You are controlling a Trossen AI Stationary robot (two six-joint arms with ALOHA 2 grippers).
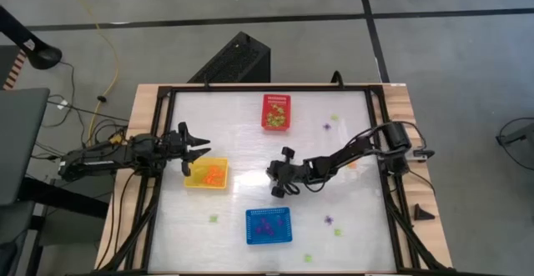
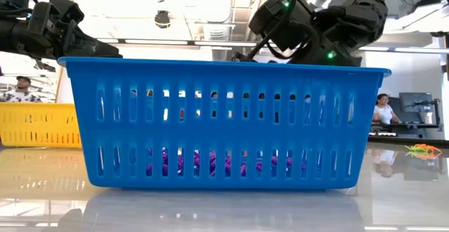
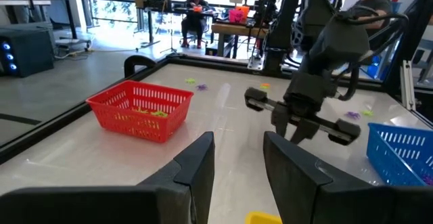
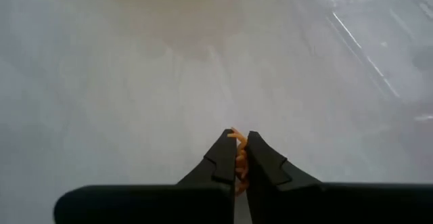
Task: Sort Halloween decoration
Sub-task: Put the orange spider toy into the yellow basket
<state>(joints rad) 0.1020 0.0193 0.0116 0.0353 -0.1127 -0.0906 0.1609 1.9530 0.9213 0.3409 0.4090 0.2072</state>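
My right gripper [image 1: 272,176] stands at the table's middle, between the yellow basket [image 1: 207,174] and the blue basket [image 1: 269,226], shut on a tiny orange trinket [image 4: 236,141]. My left gripper [image 1: 200,151] waits open and level over the yellow basket's far left corner, with nothing between its fingers [image 3: 200,162]. The yellow basket holds orange trinkets, the blue basket [image 2: 224,127] purple ones, and the red basket [image 1: 277,112] green ones. Loose trinkets lie on the table: purple [image 1: 327,127], green [image 1: 335,117], green [image 1: 214,219], purple [image 1: 329,220]. My right gripper pinches the orange trinket between its two fingertips [image 4: 220,158]; a bit of it [image 4: 235,136] sticks out past the tips. The fingers come slanting down from the table's right side. Whether the trinket still rests on the table I cannot tell.
The table has a black frame [image 1: 154,143] around a glossy white top. More green trinkets lie near the front right [image 1: 338,232] [image 1: 307,258]. In the room beyond the table, people sit at desks [image 2: 383,109].
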